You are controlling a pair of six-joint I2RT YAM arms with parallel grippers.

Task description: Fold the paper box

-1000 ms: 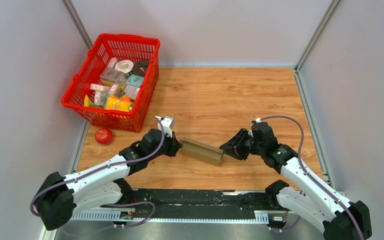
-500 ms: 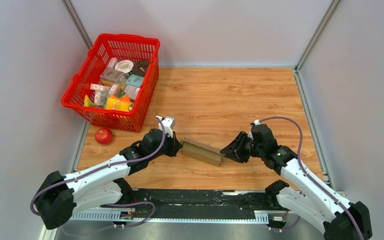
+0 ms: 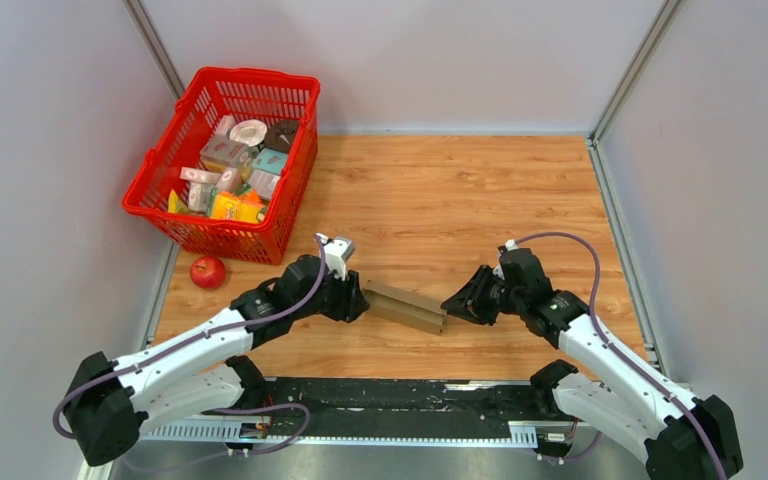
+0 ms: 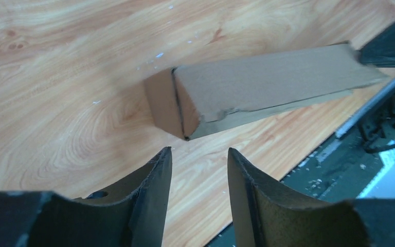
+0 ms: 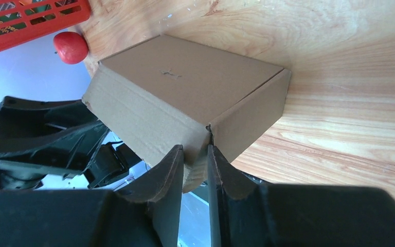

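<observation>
The paper box [image 3: 405, 305], a shallow closed brown cardboard box, lies near the table's front edge between my two grippers. My left gripper [image 3: 362, 298] is open just off the box's left end. In the left wrist view the box [image 4: 257, 87] lies a short way beyond that gripper [image 4: 199, 154], with only bare table between the fingers. My right gripper [image 3: 450, 303] is at the box's right end. In the right wrist view its narrow jaws [image 5: 194, 152] pinch the near corner of the box [image 5: 185, 87], and cardboard fills the gap.
A red basket [image 3: 260, 78] holding several small packages stands at the back left. A red apple [image 3: 208, 270] lies just in front of it, near the table's left edge. A black rail [image 3: 390, 400] runs along the near edge.
My left gripper has opened and let go of the box's left end. The right gripper has narrowed on the right end. The box has settled slightly lower.
</observation>
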